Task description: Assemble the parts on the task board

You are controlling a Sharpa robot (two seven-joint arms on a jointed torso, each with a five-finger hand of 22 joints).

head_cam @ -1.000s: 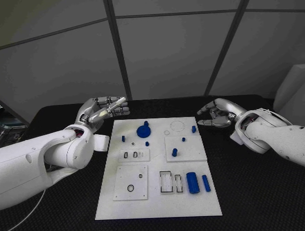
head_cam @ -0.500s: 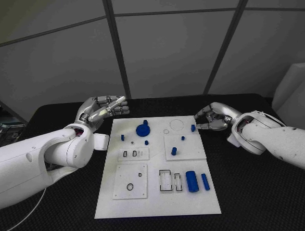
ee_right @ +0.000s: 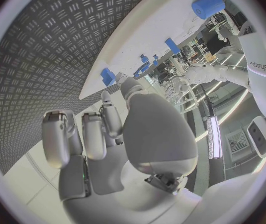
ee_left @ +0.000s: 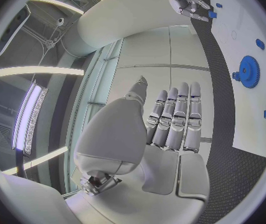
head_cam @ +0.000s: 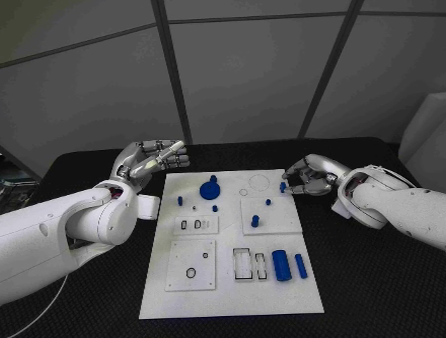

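A black table (head_cam: 385,282) is seen from above, with a white board (head_cam: 233,296) laid lengthwise in its middle. Two white arms are seen, one from each side, each ending in a silver hand near the board's far end.

The left hand (head_cam: 150,160) is held above the table just beside the board's far left corner. Its fingers (ee_left: 177,115) are stretched out side by side and nothing is held in them.

The right hand (head_cam: 310,174) is lowered at the board's far right edge. Its fingers (head_cam: 295,171) are curled inward, close to a small blue peg (head_cam: 283,188) standing near that edge. Whether the peg is touched or gripped cannot be told.

Blue parts are spread over the board. A gear (head_cam: 209,189) is placed near the far end, left of centre, with an outlined circle (head_cam: 261,184) to its right. Several small pegs are set beside and below the gear, two of them (head_cam: 255,222) on a raised square plate right of centre. At the near end, a thick cylinder (head_cam: 281,266) and a thinner rod (head_cam: 300,267) are laid side by side, right of two rectangular slots (head_cam: 243,265). Two black-outlined round holes are in the near left plate.
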